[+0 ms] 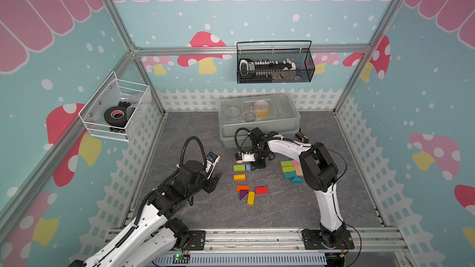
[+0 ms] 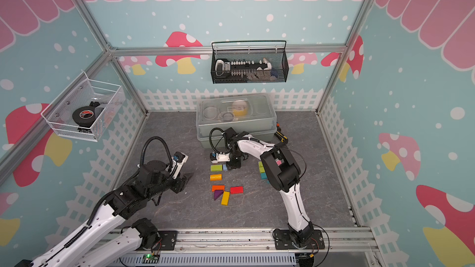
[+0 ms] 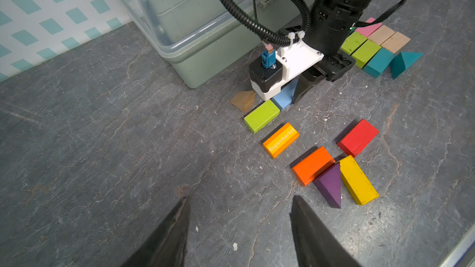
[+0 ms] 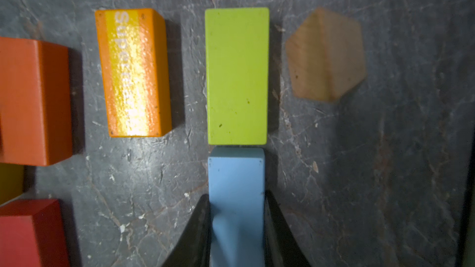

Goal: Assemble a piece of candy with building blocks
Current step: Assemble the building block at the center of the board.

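Right gripper (image 4: 236, 229): fingers (image 4: 198, 229) clamped on the two long sides of a light blue block (image 4: 236, 175), with both black tips pressed flat to the wood. Straight ahead of the fingertips, the blue block's free end butts against the short end of a lime green block (image 4: 237, 75). The two are in line, and any gap is too thin to tell. Whether the blue block is resting on the table (image 3: 102, 124) or held just off it is unclear.

On one side of the green block, near but apart, is a tan wooden block (image 4: 326, 55) with bare table beyond it. On the other side, across a narrow strip, is an orange-yellow "Supermarket" block (image 4: 133, 73). Further that way are an orange block (image 4: 33, 101) and a red block (image 4: 25, 232), both cut off by the frame edge.

Left gripper (image 3: 240, 227): fingers (image 3: 167, 235) spread wide, gripping nothing and touching nothing, with only bare table between them. Just ahead and off to one side of its tips are a purple triangular prism (image 3: 330, 186) and a yellow block (image 3: 358, 179), both against the orange block.

A clear storage box (image 3: 192, 34) stands close behind the right gripper. Pink, tan, green and teal blocks (image 3: 377, 44) are packed together beside the right arm. There is wide open table on the left gripper's other side.
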Controlling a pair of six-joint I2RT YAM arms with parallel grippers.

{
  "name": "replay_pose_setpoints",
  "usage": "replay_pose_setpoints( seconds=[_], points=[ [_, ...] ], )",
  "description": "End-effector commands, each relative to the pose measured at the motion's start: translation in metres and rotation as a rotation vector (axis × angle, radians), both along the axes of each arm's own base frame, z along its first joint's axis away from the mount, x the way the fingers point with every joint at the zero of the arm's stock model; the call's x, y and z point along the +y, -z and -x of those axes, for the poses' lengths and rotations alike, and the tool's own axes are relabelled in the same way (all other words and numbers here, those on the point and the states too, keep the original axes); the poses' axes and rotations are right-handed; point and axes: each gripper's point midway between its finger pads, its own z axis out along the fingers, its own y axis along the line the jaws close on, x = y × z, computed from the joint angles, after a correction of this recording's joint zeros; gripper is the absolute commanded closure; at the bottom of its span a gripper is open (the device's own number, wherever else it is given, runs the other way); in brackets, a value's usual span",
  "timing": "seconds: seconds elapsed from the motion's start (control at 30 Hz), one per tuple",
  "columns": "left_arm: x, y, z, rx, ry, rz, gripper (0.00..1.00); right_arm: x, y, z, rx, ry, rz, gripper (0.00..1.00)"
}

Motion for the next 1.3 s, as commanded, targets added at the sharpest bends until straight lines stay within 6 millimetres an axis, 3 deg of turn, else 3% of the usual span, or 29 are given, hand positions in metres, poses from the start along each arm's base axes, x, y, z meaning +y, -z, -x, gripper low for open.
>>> replay_pose_setpoints(
  seconds=[0.0, 0.5, 0.83, 1.03, 1.27],
  points=[
    [0.003, 0.005, 0.0, 0.003, 0.001, -0.02, 0.38, 0.003, 0.009, 0.01, 0.043, -0.048, 0.005, 0.74],
    [0.002, 0.006, 0.0, 0.006, 0.005, -0.02, 0.38, 0.005, 0.015, 0.009, 0.053, -0.035, 0.02, 0.65],
    [0.001, 0.008, 0.0, 0.014, 0.006, -0.021, 0.37, 0.004, 0.011, 0.006, 0.027, -0.021, 0.016, 0.5],
    [0.001, 0.007, 0.0, 0.015, 0.006, -0.019, 0.37, 0.008, -0.008, 0.005, -0.022, -0.005, -0.046, 0.43],
    [0.001, 0.007, 0.0, 0.019, 0.0, -0.012, 0.37, 0.006, -0.052, 0.01, -0.101, 0.047, -0.149, 0.4]
  ],
)
